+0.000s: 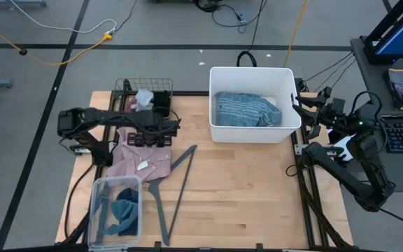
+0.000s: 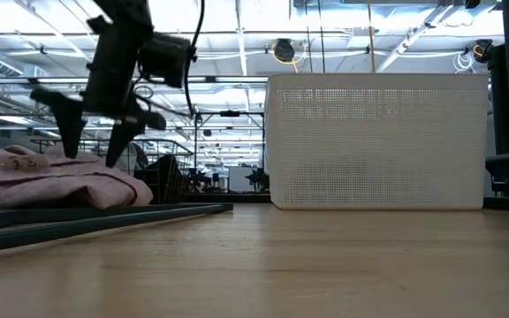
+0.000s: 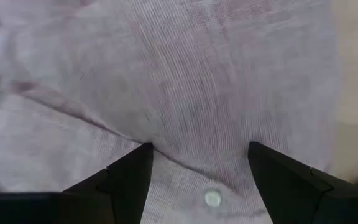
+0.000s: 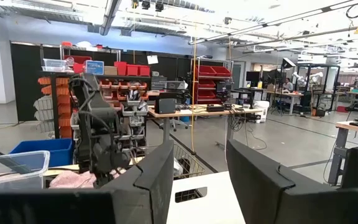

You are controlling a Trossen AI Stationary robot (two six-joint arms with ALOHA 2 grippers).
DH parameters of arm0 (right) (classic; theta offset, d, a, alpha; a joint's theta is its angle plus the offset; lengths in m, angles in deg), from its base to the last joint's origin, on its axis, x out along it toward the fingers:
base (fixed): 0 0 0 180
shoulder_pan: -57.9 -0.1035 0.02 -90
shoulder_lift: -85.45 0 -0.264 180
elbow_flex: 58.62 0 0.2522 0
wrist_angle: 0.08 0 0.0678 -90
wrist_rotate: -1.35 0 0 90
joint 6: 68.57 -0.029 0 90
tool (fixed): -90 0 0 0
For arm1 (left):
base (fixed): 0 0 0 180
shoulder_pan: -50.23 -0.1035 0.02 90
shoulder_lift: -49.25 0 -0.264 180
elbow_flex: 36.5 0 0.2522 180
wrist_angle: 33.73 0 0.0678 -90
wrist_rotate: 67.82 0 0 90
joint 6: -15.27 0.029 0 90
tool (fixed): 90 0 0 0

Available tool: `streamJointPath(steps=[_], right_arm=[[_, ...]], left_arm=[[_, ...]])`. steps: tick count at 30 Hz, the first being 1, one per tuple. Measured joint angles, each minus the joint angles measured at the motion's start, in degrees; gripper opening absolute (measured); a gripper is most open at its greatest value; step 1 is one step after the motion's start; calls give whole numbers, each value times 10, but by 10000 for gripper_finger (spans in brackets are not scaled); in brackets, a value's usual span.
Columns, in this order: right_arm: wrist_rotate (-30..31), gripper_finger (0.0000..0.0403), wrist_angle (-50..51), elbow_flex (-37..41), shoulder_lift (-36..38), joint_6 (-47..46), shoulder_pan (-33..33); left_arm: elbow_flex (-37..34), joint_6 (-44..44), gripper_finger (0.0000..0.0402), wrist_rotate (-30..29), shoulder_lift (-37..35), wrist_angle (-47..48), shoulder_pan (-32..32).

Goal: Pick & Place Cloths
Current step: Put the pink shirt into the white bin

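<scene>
Left jaws (image 3: 197,163) spread, just above pink checked shirt (image 1: 144,162).

Large open robotics lab or workshop: red parts bins (image 4: 129,68) on racks, workbenches (image 4: 197,111), ceiling trusses (image 2: 237,35), cables (image 1: 40,42) across taped concrete floor (image 1: 152,28).

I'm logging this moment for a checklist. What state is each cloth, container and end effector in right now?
pink checked shirt: crumpled on the table, not gripped
blue striped towel: bunched inside the white basket
teal cloth: lying in the clear bin
grey clothes hanger: flat on the table
left end effector: open, fingers just above the shirt
right end effector: open, waiting beside the basket, off the table's right edge
</scene>
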Motion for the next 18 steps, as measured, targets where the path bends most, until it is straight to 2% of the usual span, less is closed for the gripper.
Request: streamJointPath(steps=[9, 14, 18], right_arm=[[2, 139, 0, 0, 0, 0, 0], [3, 139, 0, 0, 0, 0, 0], [23, 139, 0, 0, 0, 0, 0]], left_arm=[[-154, -15, 269, 53, -2, -225, -18], [-171, -2, 260, 52, -4, -244, -18], [-172, 25, 206, 37, -3, -244, -17]])
